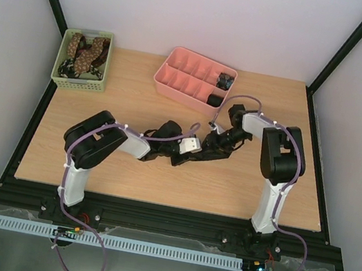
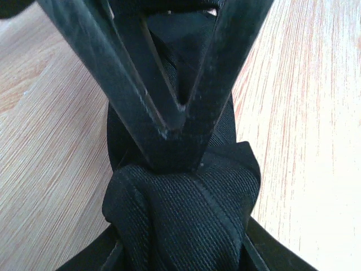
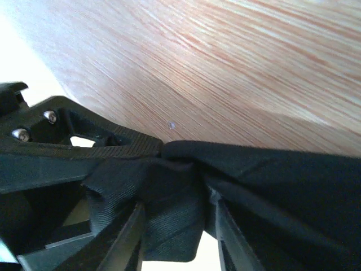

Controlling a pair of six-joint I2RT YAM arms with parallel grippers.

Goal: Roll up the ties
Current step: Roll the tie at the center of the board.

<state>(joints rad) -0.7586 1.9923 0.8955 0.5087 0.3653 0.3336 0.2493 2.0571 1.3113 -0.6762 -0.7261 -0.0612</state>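
A black tie [image 2: 186,209] is bunched into a loose coil just above the wooden table [image 2: 316,141], where both grippers meet. In the left wrist view, my left gripper [image 2: 181,243] is shut on the coil, its fingers showing at the lower corners. My right gripper [image 3: 177,231] has its jaws apart, with a fold of the tie [image 3: 282,180] hanging between its fingers. Its black fingers [image 2: 169,124] reach the coil from above. From the top, the left gripper [image 1: 192,153] and right gripper [image 1: 216,144] hide most of the tie.
A pink divided tray [image 1: 176,82] stands at the back centre with two dark rolled ties [image 1: 214,100] in its right compartments. A green basket [image 1: 78,81] at the back left holds brown spotted ties [image 1: 87,52]. The left gripper's frame [image 3: 84,147] crowds the right wrist view.
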